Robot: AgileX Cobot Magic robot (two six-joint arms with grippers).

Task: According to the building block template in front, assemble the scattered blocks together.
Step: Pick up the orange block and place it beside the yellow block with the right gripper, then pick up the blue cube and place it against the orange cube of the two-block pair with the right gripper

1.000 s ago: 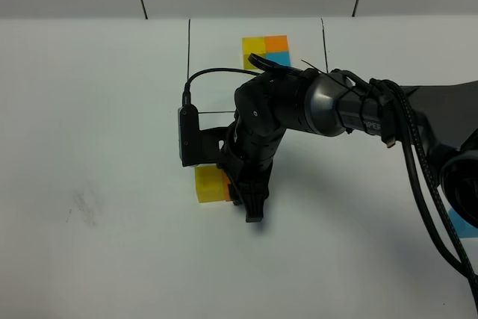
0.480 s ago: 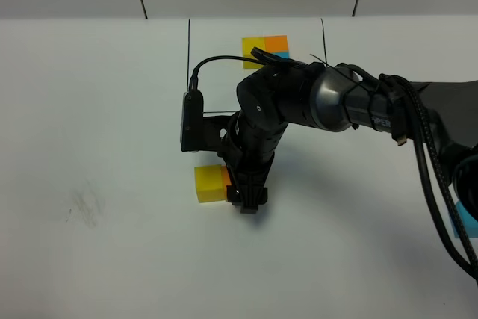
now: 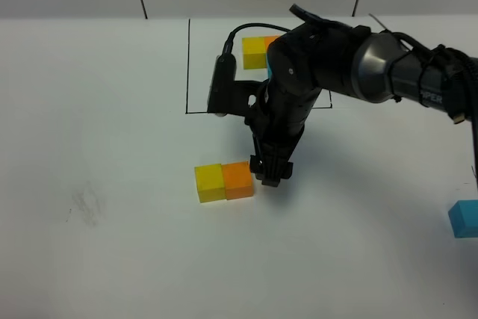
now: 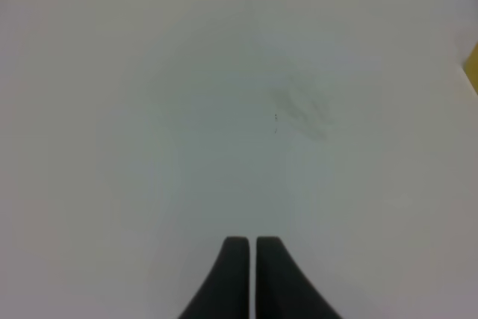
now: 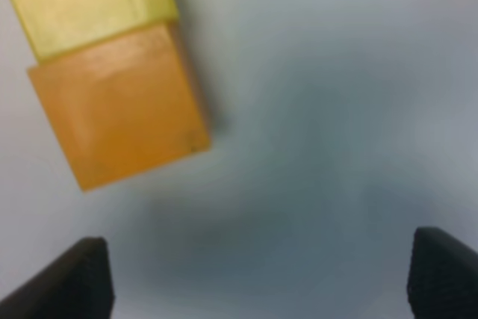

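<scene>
Since a second ago the right arm (image 3: 358,65) has swung back toward the far side of the counter (image 3: 89,110). Its end effector has come off the orange block, which was half hidden then and now shows whole.

That dark arm reaches in from the right of the high view and bends down over the middle of the white counter. It hides part of the black drawn rectangle (image 3: 187,72) and most of the building block template (image 3: 255,51) inside it. Only the template's yellow cube and a sliver of orange show.

Nearer the front, the yellow block (image 3: 210,182) and the orange block (image 3: 239,179) sit side by side and touching, yellow on the left. The light blue block (image 3: 464,218) lies well apart from them at the right edge of the view.

The right end effector (image 3: 270,177) hangs just beside the orange block's right side. Its jaws are spread wide with nothing between them, and the yellow and orange blocks show at the upper left of its wrist view.

The left end effector (image 4: 246,259) has its two fingers pressed together, holding nothing, over the counter near a faint grey smudge (image 4: 302,113).
</scene>
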